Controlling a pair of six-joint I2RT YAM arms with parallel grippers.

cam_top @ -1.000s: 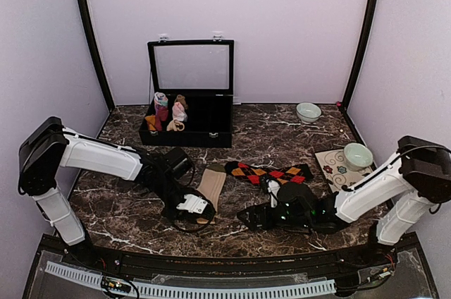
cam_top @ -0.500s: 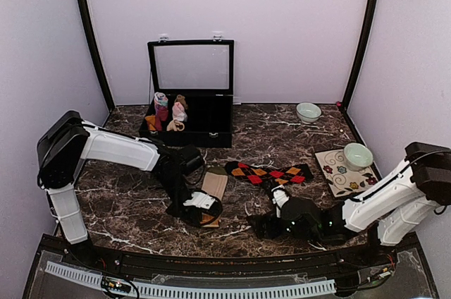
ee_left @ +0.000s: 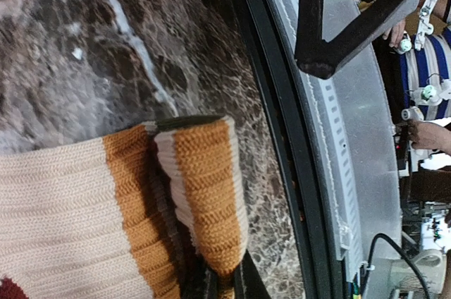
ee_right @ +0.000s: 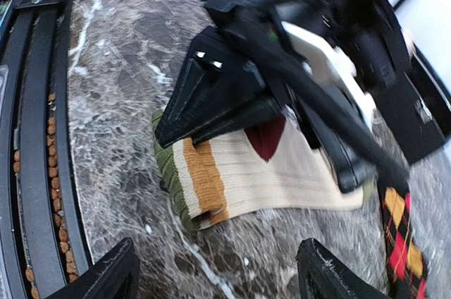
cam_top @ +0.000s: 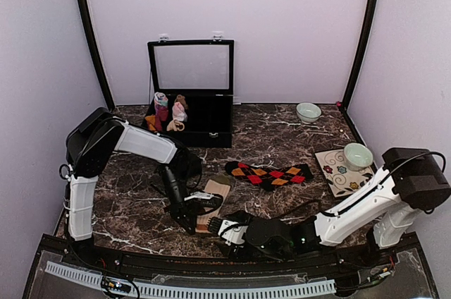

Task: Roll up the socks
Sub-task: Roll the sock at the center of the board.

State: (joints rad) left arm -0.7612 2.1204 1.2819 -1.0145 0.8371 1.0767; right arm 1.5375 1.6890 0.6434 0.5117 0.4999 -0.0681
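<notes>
1. While its fingers are pressed together, the left gripper (ee_left: pixel 224 283) pinches the doubled-over, orange-ribbed cuff of the long cream knit sock with orange, green and maroon bands (ee_left: pixel 77 200).
2. That cream knit sock lies flat near the centre of the dark marble-patterned table (cam_top: pixel 282 133), close to its near edge. Its striped cuff points toward the near edge, and a maroon patch shows further along the sock.
3. In the right wrist view, the left gripper's black body sits on top of the sock just behind the green and orange stripes.
4. The right gripper (ee_right: pixel 215 260) is low over the table just to the right of the cuff. Its fingers (ee_right: pixel 106 274) are spread wide with only bare table between them, and they do not touch the sock.
5. A long black knit sock with red-orange and yellow argyle diamonds (cam_top: pixel 269 172) lies stretched out flat. It is just to the far right of the cream sock and apart from both grippers.
6. At the far left stands a black compartment box with a raised glass lid (cam_top: pixel 204 137). Small rolled socks in pink, white and tan (cam_top: pixel 168 112) stand in its left compartments.
7. On the right, a pale green bowl (cam_top: pixel 358 156) rests on a cream floral mat (cam_top: pixel 335 175).
8. A second small pale bowl (cam_top: pixel 308 111) sits by the far wall.
</notes>
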